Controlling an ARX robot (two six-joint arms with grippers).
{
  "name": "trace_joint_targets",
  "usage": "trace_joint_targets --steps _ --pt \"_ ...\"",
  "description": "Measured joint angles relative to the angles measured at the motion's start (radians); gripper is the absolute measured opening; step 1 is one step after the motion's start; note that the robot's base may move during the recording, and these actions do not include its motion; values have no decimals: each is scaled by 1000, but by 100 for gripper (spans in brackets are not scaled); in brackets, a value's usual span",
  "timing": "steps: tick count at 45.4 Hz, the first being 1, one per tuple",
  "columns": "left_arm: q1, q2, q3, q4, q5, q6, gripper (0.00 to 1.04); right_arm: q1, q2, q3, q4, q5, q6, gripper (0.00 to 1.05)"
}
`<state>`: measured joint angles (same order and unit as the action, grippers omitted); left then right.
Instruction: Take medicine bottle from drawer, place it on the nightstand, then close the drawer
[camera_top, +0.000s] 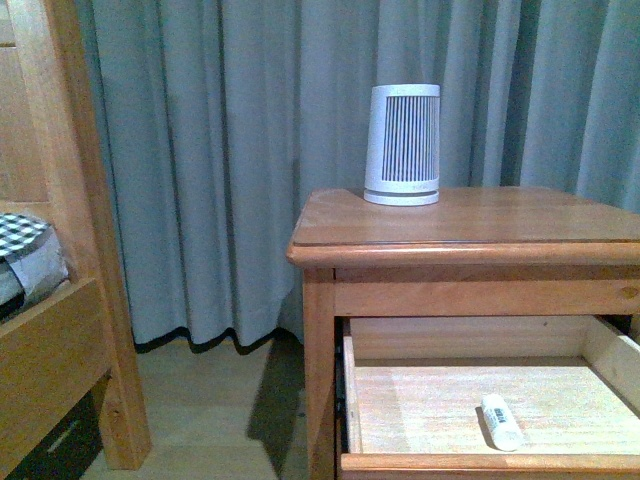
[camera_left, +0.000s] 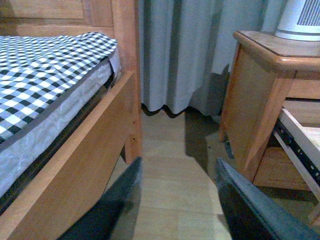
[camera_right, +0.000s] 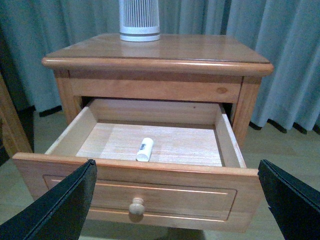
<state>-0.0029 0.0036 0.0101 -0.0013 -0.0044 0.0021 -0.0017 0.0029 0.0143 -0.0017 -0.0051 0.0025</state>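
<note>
The right hand (camera_right: 176, 165), wide apart, faces the open drawer (camera_right: 200, 192). It should drop onto the medicine bottle (camera_right: 145, 149), lying near the floor's 6 o'clock, and pinch it crosswise.

The drawer (camera_top: 420, 400) runs off the front view's bottom and right edges. Print on the bottle (camera_top: 501, 421) is too small to read. The right wrist view crops the device (camera_right: 139, 20) at its top.
</note>
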Motion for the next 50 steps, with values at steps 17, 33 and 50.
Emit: trace_joint_targets --steps 17,33,50 --pt "0 0 0 0 4 1 98 105 288 70 148 381 95 98" --pt "0 0 0 0 4 0 98 83 1128 595 208 271 169 98" --pt "0 0 0 0 4 0 98 57 1797 1013 131 248 181 98"
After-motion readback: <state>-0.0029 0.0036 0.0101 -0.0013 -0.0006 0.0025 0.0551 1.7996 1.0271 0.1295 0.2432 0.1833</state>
